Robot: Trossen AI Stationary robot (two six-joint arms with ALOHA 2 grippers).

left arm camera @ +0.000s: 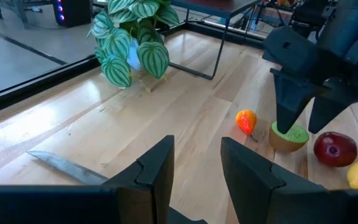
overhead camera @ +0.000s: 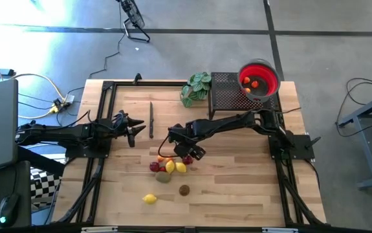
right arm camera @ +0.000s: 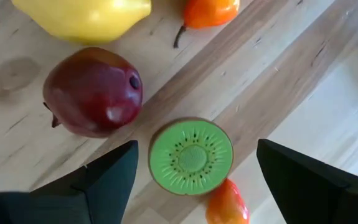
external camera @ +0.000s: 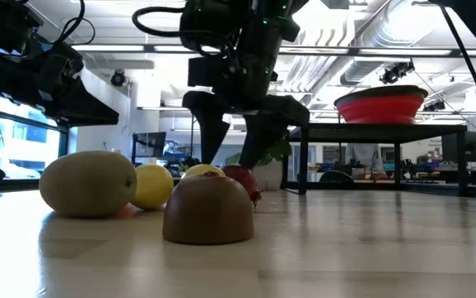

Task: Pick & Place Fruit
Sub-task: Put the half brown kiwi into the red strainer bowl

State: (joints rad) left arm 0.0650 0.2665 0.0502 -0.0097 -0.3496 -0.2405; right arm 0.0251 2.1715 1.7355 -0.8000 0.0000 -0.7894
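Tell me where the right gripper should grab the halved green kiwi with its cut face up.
Grip the halved green kiwi across its round brown sides, coming straight down from above. Its flat cut face points up and the right gripper hangs open astride it. Mind the dark red fruit close by one finger.

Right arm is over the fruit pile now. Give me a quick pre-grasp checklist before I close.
1. Right gripper open: ok, fingers stand wide apart.
2. Target between the fingers: ok, the kiwi half sits cut face up in the gap.
3. Neighbours clear: not ok, the red fruit lies close to one finger and an orange fruit touches the kiwi.
4. Fingers low enough to grip: not ok, they are still too high.
5. Left gripper out of the way: ok, parked near the knife.
6. Red bowl reachable: ok, on the rack, a few fruits inside.
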